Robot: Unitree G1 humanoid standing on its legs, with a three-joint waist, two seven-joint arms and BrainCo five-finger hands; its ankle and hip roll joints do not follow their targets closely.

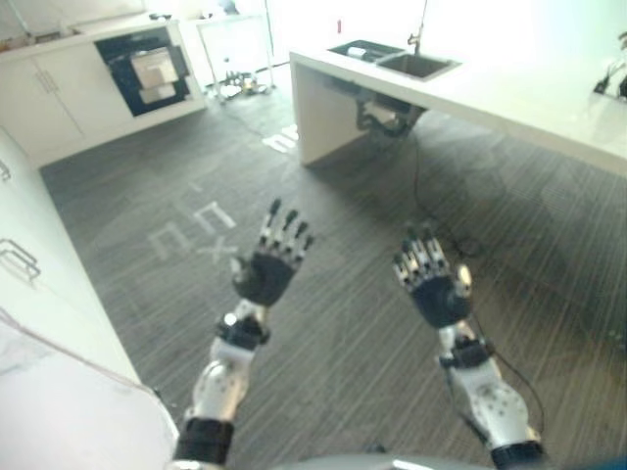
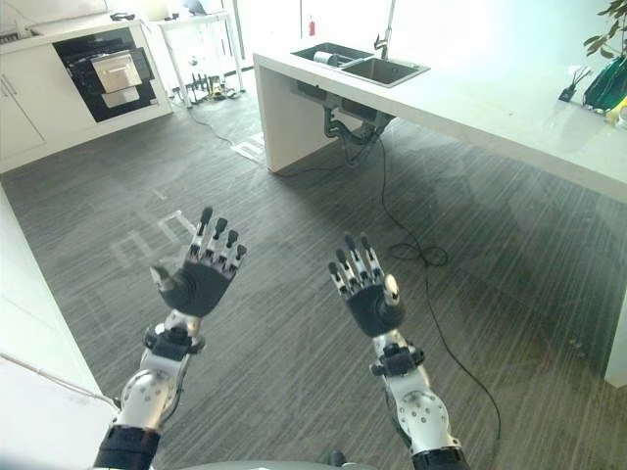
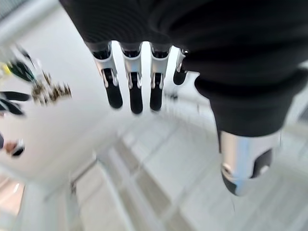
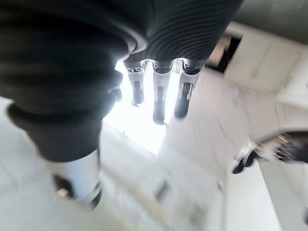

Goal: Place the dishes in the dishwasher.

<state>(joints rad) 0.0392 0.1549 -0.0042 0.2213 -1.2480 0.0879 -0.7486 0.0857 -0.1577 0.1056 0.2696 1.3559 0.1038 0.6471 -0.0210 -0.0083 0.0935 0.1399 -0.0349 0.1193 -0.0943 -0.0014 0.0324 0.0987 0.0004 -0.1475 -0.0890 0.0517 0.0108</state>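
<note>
Robot hand [image 2: 201, 279] pair raised, fingers straight

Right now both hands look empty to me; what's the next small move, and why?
Probably step toward the counter with the sink. Both the left hand and right hand are open, raised over bare floor, holding nothing, and the counter looks out of reach.

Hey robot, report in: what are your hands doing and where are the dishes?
Left hand open, empty, raised over grey floor. Right hand open, empty alongside. No dishes held; sink in white counter ahead. Black cable across the floor.
</note>
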